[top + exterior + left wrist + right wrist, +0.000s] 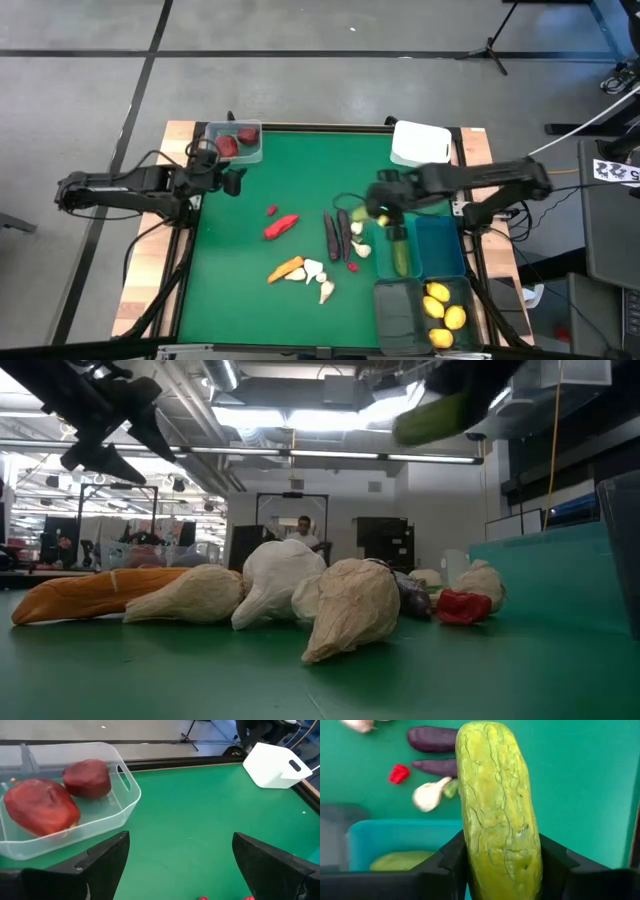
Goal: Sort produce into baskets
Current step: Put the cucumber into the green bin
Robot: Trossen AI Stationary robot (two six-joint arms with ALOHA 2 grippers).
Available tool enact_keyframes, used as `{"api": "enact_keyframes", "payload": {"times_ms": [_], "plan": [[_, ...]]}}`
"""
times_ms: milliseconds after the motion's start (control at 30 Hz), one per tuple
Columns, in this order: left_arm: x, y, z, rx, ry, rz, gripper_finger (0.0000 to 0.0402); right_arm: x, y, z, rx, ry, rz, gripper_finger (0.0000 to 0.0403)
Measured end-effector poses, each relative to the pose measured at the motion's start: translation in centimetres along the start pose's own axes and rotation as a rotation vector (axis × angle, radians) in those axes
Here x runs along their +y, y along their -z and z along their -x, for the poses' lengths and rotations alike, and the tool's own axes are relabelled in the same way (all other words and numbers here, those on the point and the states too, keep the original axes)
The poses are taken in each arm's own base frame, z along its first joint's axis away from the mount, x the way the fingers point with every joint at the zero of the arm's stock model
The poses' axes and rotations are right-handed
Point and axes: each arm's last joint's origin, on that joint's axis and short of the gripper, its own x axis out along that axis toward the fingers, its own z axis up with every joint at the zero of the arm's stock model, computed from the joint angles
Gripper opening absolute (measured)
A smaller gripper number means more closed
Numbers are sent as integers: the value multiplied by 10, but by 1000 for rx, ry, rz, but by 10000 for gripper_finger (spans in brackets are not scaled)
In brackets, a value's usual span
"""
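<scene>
My right gripper is shut on a green cucumber, held high over the green mat beside the teal bins; the cucumber also shows at the top of the low view. Below it, a teal bin holds another cucumber. My left gripper is open and empty next to the clear bin at the far left, which holds two dark red round pieces. Eggplants, red peppers, a carrot and garlic lie on the mat. My right gripper pinches the cucumber's two long sides between its two fingers, toward one end. The cucumber lies across the fingers and its free end sticks out to the side. It is lifted clear of the mat and bins.
A white bin stands at the far right corner. A second teal bin sits beside the first. At the near right, one dark bin stands next to another holding lemons. A person stands in the room beyond.
</scene>
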Motion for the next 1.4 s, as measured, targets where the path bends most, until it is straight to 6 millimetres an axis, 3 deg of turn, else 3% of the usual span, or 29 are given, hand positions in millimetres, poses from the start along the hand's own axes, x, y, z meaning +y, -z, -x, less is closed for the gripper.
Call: {"api": "enact_keyframes", "payload": {"times_ms": [167,367,533,667,900,1400], "plan": [[4,13,-9,15,-20,-6,345,31,40,6,-52,142,131,168],[9,22,-15,30,-44,35,345,65,78,-17,130,210,571,169],[9,22,-15,27,-40,50,345,82,96,-31,248,238,890,170],[9,22,-16,26,-39,50,345,92,96,-38,252,277,1033,170],[7,21,-16,19,-30,39,345,103,87,-46,182,186,1250,170],[8,22,-16,19,-34,11,345,98,67,-62,96,76,1367,170]]}}
